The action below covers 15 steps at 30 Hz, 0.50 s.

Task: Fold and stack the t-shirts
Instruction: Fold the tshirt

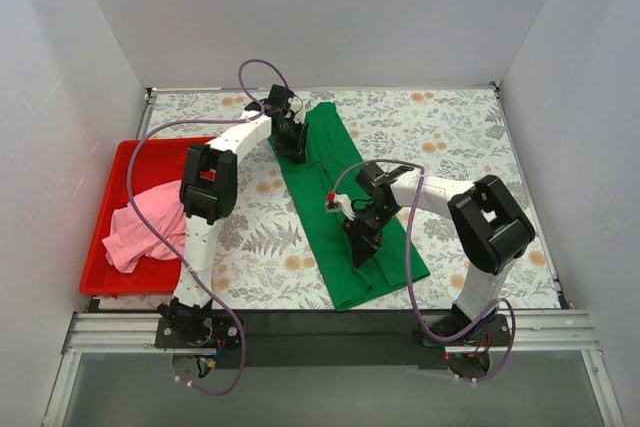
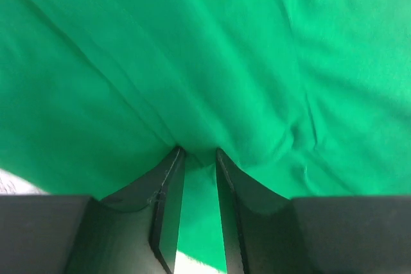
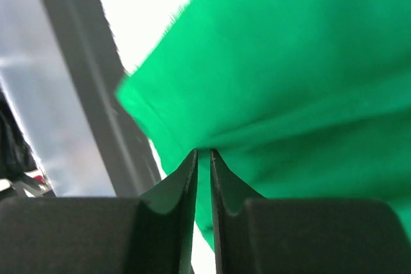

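Observation:
The green t-shirt lies on the table as a long narrow strip running from the far middle to the near edge. My left gripper is at its far left edge, part open over a fold of the green cloth. My right gripper is near the strip's near end, shut on a fold of the same green cloth. The pink t-shirt lies crumpled in the red tray at the left.
The table has a floral cover. White walls close in the left, right and far sides. A black metal rail runs along the near edge by the arm bases. The red tray takes the left side.

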Each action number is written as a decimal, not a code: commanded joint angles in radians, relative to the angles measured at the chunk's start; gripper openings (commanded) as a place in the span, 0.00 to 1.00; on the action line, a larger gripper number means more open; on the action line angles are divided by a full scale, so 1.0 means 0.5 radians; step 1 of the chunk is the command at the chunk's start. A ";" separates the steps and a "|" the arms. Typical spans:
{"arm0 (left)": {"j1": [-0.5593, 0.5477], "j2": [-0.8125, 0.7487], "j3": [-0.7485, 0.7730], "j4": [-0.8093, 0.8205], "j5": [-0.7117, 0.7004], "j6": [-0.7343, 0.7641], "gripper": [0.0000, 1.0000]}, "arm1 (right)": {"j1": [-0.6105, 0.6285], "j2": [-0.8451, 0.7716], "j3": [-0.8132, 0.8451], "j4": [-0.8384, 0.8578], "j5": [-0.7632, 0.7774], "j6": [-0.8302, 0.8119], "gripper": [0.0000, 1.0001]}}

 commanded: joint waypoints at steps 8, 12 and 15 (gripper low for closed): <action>-0.074 0.461 0.671 0.071 0.252 0.144 0.24 | -0.212 -0.156 0.397 0.022 -0.169 0.117 0.24; -0.077 0.511 0.786 0.272 0.206 0.134 0.25 | -0.430 -0.056 0.559 0.022 -0.031 0.135 0.24; -0.068 0.401 0.682 0.502 0.163 0.110 0.33 | -0.559 0.036 0.682 0.029 0.092 0.126 0.24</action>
